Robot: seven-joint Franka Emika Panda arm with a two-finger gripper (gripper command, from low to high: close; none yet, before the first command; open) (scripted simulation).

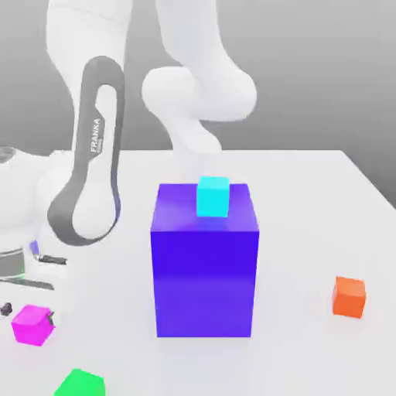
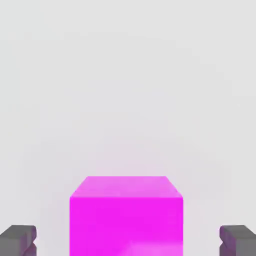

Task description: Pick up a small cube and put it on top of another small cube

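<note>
The pink cube (image 1: 32, 324) sits on the white table (image 1: 309, 216) near the exterior view's lower left corner, far from the robot's base. The gripper (image 1: 29, 311) is down at that cube, and a dark fingertip shows at each side of it in the exterior view. In the hand view the pink cube (image 2: 126, 215) lies between the two dark grey fingertips (image 2: 18, 240), which stand wide apart with a clear gap of bare table between each of them and the cube's sides, so the gripper (image 2: 128, 241) is spread and holds nothing. The cube rests flat on the table, upright and square to the fingers. In the middle of the table stands a big blue block (image 1: 204, 259), far larger than any cube, and on its top face, toward the back edge, rests a small cyan cube (image 1: 213, 196). A green cube (image 1: 80, 384) lies at the exterior view's bottom edge, near the pink cube and to its right. An orange cube (image 1: 349, 296) sits on the table well apart from the others, to the exterior view's right of the blue block. The white arm (image 1: 91, 155) bends down from above toward the pink cube.
</note>
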